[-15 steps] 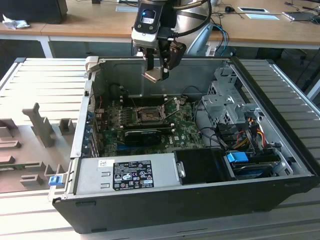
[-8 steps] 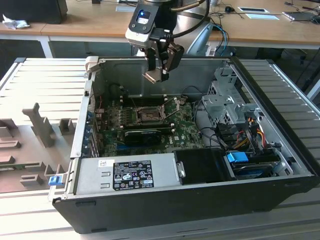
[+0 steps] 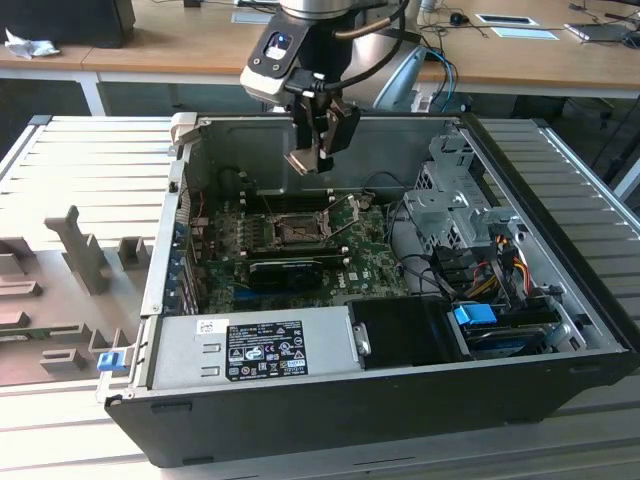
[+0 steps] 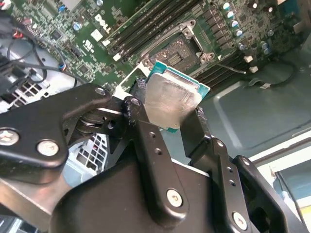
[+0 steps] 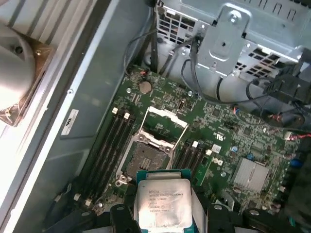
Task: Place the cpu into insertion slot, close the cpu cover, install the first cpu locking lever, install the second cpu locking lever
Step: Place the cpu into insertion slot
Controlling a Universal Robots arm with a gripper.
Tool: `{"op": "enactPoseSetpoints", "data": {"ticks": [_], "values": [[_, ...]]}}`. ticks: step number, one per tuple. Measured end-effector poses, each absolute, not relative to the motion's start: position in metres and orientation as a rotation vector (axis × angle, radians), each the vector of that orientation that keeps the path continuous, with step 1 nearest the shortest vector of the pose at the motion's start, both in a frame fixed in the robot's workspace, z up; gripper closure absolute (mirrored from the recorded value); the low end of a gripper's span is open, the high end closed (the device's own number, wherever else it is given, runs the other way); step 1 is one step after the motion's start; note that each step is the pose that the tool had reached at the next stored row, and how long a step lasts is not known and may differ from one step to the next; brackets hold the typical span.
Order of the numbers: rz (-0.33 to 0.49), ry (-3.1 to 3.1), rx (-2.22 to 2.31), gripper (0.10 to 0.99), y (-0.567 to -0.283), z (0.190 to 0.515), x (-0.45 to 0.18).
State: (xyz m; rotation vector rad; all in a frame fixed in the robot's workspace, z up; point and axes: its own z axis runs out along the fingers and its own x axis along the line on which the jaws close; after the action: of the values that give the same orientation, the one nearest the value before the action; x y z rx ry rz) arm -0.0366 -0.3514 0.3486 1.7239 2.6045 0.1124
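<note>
The gripper (image 3: 320,150) hangs over the motherboard (image 3: 372,262), fingers clamped on the cpu's (image 4: 170,99) edges; the cpu is in the air above the slot (image 5: 145,156); the cover (image 5: 165,121) stands tilted open.

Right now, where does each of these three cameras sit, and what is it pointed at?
Exterior view: off the arm, higher than the open computer case, looking down into it; the arm and its tool, gripping the cpu, show.
Second wrist view: rides on the arm, looking along the black fingers past the cpu to the insertion slot.
First wrist view: also rides on the arm, looking past the cpu onto the motherboard.
Shared: all three show the cpu above the open slot.
</note>
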Motion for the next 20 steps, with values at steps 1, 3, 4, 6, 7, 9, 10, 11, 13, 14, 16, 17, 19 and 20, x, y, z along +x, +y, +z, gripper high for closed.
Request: {"op": "enactPoseSetpoints", "data": {"ticks": [1,3,4,6,7,9,10,11,13,14,16,17,19,20], "values": [[0.111,2.593,1.743,0.557,-0.351,0.347,-0.037],[0.108,2.54,1.819,0.557,-0.351,0.343,-0.036],[0.108,2.527,1.836,0.557,-0.351,0.343,-0.036],[0.108,2.508,1.862,0.557,-0.351,0.342,-0.036],[0.108,2.502,1.869,0.557,-0.351,0.341,-0.037],[0.108,2.501,1.871,0.557,-0.351,0.339,-0.037],[0.108,2.5,1.871,0.557,-0.351,0.338,-0.037],[0.107,2.5,1.871,0.557,-0.351,0.338,-0.037],[0.108,2.5,1.871,0.557,-0.351,0.337,-0.037],[0.108,2.5,1.871,0.557,-0.351,0.336,-0.037],[0.107,2.5,1.872,0.557,-0.351,0.333,-0.037],[0.107,2.5,1.872,0.557,-0.351,0.333,-0.037],[0.107,2.5,1.872,0.557,-0.351,0.332,-0.037],[0.107,2.5,1.872,0.557,-0.351,0.331,-0.037]]}}
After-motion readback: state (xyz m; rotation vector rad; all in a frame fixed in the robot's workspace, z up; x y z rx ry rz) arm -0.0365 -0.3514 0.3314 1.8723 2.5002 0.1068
